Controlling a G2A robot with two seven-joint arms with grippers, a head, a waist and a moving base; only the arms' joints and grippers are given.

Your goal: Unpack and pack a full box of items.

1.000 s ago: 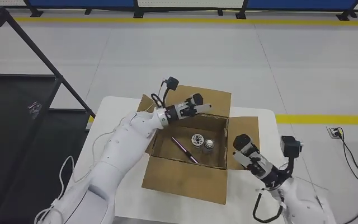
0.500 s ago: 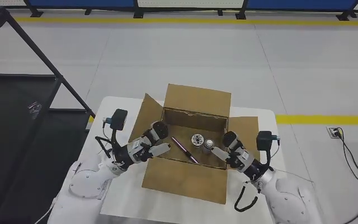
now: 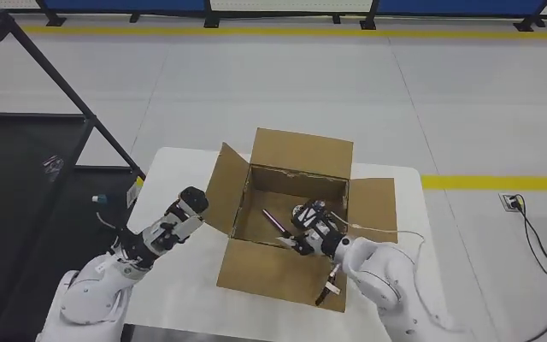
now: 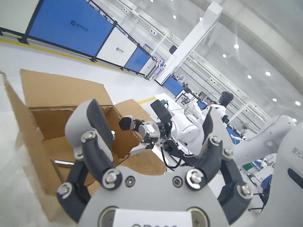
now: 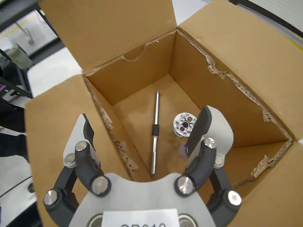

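The brown cardboard box point(image 3: 282, 275) stood open on the white table point(image 3: 175, 171), its flaps spread out. A shiny metal rod point(image 5: 155, 128) and a round metal part point(image 5: 182, 122) lay near each other on its floor. The right gripper point(image 5: 145, 119) hung wide open over them; the left gripper point(image 4: 152, 114), also wide, was beside the box.

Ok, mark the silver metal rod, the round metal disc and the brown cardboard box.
silver metal rod point(image 5: 156, 112): right wrist view, bare shaft.
round metal disc point(image 5: 182, 123): right wrist view, holed face.
brown cardboard box point(image 5: 142, 72): right wrist view, inner wall.
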